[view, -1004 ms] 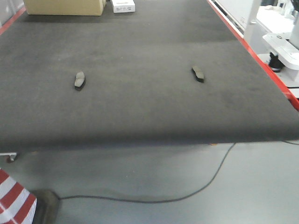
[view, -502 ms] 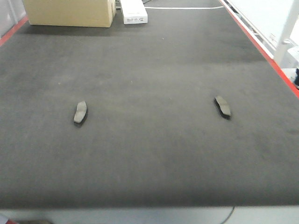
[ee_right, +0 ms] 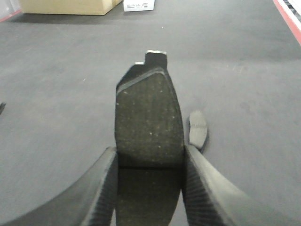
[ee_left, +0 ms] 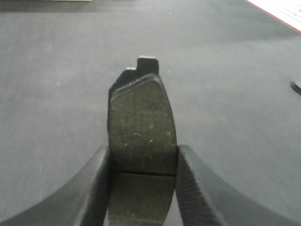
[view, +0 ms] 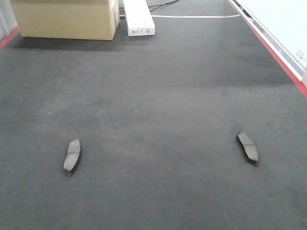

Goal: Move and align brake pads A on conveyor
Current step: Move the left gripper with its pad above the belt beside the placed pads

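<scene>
Both loose pads sit lower and nearer in the front view than 0.5 s ago, and the floor and cable below the belt edge have dropped out of sight. 2 brake pads A lie flat on the conveyor [view: 153,105], the left loose pad [view: 72,155] and the right loose pad [view: 247,147] well apart. The left gripper [ee_left: 142,174] is clamped on a third pad [ee_left: 141,132], pinched between both fingers with its far end sticking out ahead of the fingertips. The right gripper [ee_right: 149,176] grips a fourth pad [ee_right: 149,120] the same way; one loose pad [ee_right: 198,128] lies just right of it. A cardboard box [view: 64,18] and a white box [view: 139,18] stand far ahead.
</scene>
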{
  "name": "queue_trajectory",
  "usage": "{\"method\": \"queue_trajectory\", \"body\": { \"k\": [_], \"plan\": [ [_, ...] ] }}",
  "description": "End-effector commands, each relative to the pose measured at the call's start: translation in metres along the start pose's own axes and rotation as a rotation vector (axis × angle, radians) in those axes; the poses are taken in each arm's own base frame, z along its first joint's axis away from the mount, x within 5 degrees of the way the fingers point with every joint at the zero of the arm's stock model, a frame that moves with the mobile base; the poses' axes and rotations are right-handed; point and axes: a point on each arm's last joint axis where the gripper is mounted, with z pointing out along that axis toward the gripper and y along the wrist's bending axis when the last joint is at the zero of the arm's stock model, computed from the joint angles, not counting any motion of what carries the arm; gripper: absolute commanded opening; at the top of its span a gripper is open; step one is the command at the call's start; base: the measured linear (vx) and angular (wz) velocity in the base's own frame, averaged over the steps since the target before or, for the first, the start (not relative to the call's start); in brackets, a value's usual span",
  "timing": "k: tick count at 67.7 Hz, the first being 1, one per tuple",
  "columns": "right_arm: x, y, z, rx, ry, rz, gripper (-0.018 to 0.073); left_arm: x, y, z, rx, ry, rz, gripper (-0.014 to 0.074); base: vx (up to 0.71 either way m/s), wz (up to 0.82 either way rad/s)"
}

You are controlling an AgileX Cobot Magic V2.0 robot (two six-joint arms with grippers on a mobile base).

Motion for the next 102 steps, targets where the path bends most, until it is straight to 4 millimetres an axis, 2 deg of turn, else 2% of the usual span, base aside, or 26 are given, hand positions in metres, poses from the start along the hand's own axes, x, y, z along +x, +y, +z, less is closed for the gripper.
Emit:
{"method": "queue_trajectory", "body": {
  "k": [1,32,102],
  "plan": [
    [-0.0163,0.0024,-0.0030,-0.021,-0.108,-0.026,-0.0004,-0.0161,-0.0038,-0.0030,0.035,-0.110,0.002,-0.0006,0.28,-0.01],
    [-0.0163,0.0024,-0.0030,-0.021,-0.108,-0.026,-0.0004,-0.0161,-0.0038,-0.0030,0.035,-0.110,0.002,-0.0006,0.17,-0.02],
    [-0.0163,0.0024,-0.0030,-0.021,-0.108,-0.026,-0.0004,-0.0167,-0.0040,-0.0030,0.038,-0.117,0.002,-0.0006,0.00,0.00]
  ]
}}
